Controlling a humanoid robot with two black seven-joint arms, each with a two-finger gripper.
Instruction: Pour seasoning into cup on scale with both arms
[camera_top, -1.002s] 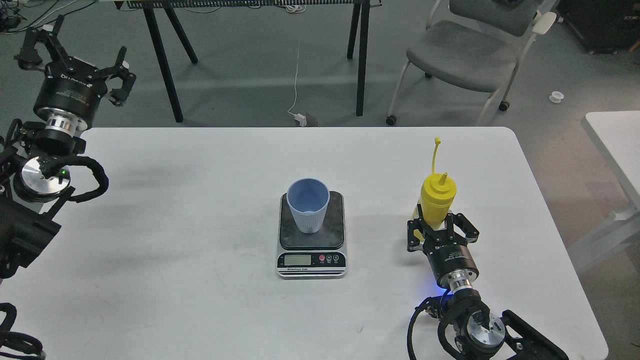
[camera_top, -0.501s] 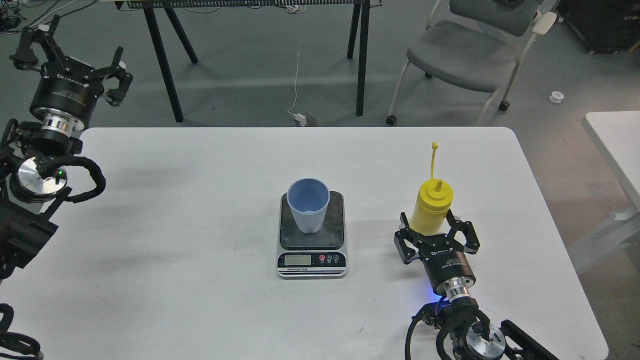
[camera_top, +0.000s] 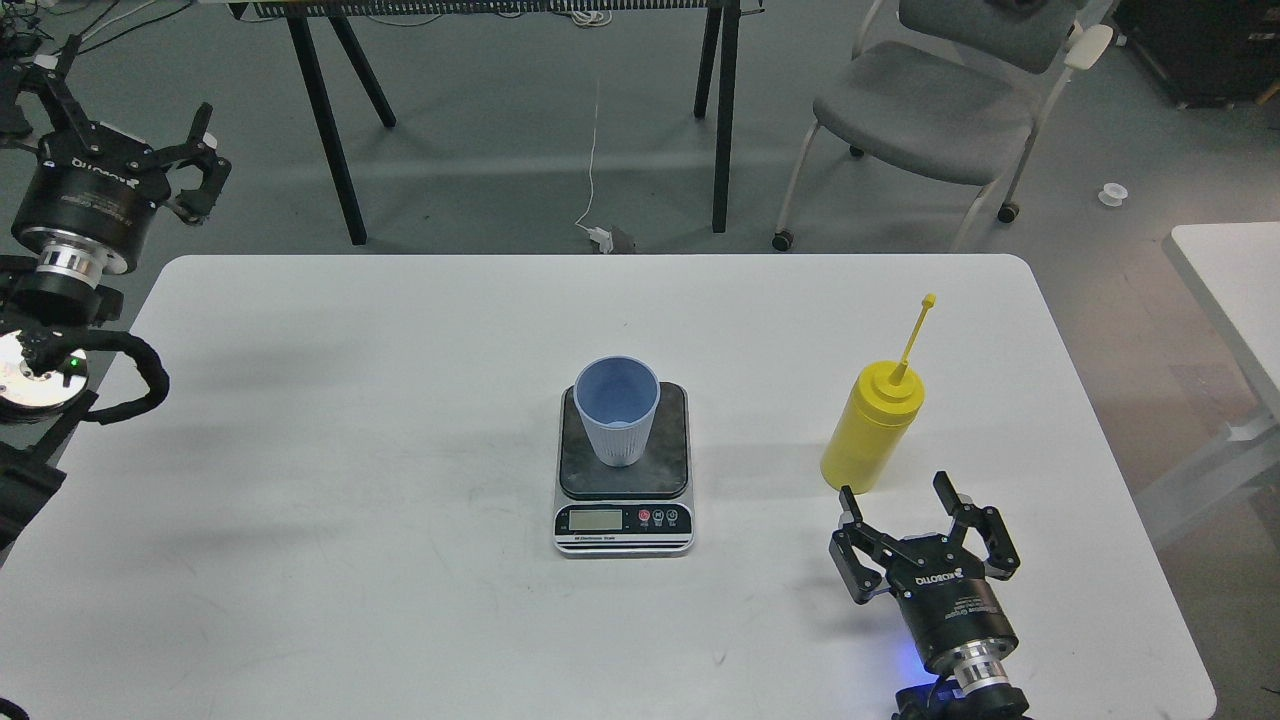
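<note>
The yellow seasoning bottle (camera_top: 872, 426) stands on the white table (camera_top: 380, 420) at the right, its cap strap sticking up to the right. My right gripper (camera_top: 898, 492) is open and empty just in front of the bottle, apart from it. The pale blue cup (camera_top: 617, 410) stands upright on the scale (camera_top: 624, 470) at the table's middle. My left gripper (camera_top: 125, 100) is open and empty, raised beyond the table's far left corner.
A grey chair (camera_top: 930, 110) and black table legs (camera_top: 330, 130) stand on the floor behind the table. Another white table's edge (camera_top: 1230, 290) shows at the right. A white cable (camera_top: 595, 150) runs down to a plug on the floor.
My right gripper has let go of the seasoning bottle and drawn back toward me. The bottle now stands free, leaning slightly right. My left arm has moved further left and away.
</note>
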